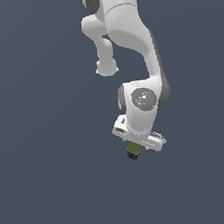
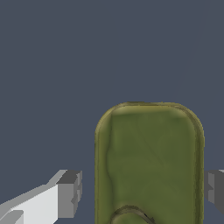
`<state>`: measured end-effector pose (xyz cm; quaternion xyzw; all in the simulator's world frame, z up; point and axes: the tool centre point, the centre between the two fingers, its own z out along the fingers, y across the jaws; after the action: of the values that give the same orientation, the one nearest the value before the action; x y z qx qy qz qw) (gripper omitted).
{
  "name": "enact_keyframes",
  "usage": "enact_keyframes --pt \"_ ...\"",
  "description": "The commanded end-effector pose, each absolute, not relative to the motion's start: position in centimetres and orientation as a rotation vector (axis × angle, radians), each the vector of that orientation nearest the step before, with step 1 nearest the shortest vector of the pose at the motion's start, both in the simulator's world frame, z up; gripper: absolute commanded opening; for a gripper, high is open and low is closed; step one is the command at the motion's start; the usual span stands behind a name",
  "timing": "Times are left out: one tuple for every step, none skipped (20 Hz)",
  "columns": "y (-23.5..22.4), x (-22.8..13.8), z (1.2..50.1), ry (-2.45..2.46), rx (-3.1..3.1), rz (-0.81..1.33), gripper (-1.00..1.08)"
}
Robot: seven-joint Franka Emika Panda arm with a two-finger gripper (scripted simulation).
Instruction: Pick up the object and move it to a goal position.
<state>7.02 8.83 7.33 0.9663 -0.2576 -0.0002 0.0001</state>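
White arm bent downward, tool (image 2: 142, 189) pointing down, fingers (image 2: 70, 192) spread apart

Olive-topped tin can (image 2: 149, 164) stands upright between fingers (image 2: 70, 194).

Surface: a flat, plain slate-blue ground (image 1: 49, 190) fills both views edge to edge.
Texture: smooth and uniform, unmarked.
Light: soft and even; the exterior view shows only a faint change in tone across the ground.
Walls, furniture, windows: cannot tell.
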Motion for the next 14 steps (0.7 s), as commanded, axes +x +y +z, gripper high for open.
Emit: enact_keyframes --pt "8.82 7.00 6.24 -0.811 3.035 0.000 1.00" --pt "8.83 7.01 5.99 -0.811 3.035 0.000 1.00" --pt "8.85 7.03 5.82 -0.811 3.035 0.000 1.00" --pt "8.85 7.06 5.75 -0.811 3.035 0.000 1.00" --pt "8.86 7.10 5.76 -0.811 3.035 0.000 1.00" --pt "8.86 7.14 5.83 -0.811 3.035 0.000 1.00" --pt "8.86 7.15 5.86 -0.811 3.035 0.000 1.00" --pt "8.86 7.15 5.86 -0.811 3.035 0.000 -1.00" --pt "8.86 7.15 5.86 -0.811 3.035 0.000 -1.00" --pt "8.86 7.15 5.86 -0.811 3.035 0.000 -1.00" --pt "8.86 7.15 5.86 -0.811 3.035 0.000 -1.00" --pt "8.86 7.15 5.86 -0.811 3.035 0.000 -1.00" --pt "8.86 7.15 5.86 -0.811 3.035 0.000 -1.00" --pt "8.86 7.15 5.86 -0.811 3.035 0.000 -1.00"
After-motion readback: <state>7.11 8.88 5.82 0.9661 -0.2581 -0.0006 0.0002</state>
